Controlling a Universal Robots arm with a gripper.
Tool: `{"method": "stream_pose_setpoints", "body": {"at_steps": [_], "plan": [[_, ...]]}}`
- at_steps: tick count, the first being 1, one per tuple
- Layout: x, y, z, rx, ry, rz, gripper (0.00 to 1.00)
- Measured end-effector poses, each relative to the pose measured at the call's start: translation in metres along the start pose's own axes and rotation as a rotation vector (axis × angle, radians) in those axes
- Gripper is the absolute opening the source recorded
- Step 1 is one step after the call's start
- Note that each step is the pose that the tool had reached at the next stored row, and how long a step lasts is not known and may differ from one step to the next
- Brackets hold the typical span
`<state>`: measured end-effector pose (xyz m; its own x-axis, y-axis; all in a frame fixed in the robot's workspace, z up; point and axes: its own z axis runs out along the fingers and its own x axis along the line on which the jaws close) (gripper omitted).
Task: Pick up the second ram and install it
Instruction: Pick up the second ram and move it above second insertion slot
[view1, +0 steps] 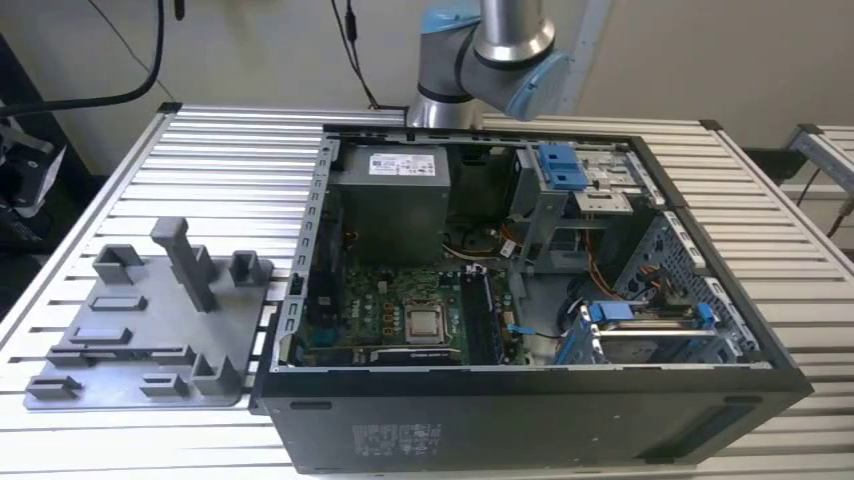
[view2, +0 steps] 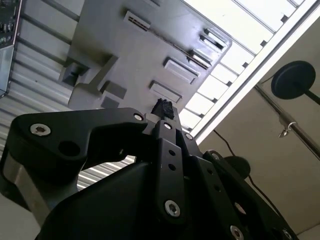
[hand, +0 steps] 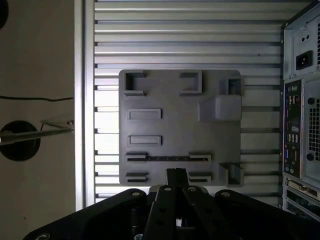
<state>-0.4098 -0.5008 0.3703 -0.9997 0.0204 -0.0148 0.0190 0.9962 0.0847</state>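
Note:
In the first wrist view the second ram (hand: 167, 158) is a thin dark strip lying on edge between two holders of the grey fixture tray (hand: 170, 125). My gripper (hand: 176, 173) hangs well above the tray, over the edge nearest that strip. Its black fingertips are pressed together with nothing between them. The second wrist view has the same shut fingertips (view2: 162, 106) in front of the tray (view2: 125, 55). In the exterior view the tray (view1: 147, 310) lies on the slatted table at the exterior view's left, and the arm (view1: 487, 55) rises out of the picture at the back.
An open computer case (view1: 534, 400) lies beside the tray at the exterior view's right, with the green motherboard (view1: 387, 310) and its long black slots (view1: 483, 315) exposed. The case's rear panel (hand: 300, 100) borders the tray in the first wrist view. An upright post stands on the tray.

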Motion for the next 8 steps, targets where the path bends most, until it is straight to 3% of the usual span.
{"method": "stream_pose_setpoints", "body": {"at_steps": [8], "plan": [[0.0,0.0,0.0001,-0.0004,0.0022,-0.027,0.11]]}}
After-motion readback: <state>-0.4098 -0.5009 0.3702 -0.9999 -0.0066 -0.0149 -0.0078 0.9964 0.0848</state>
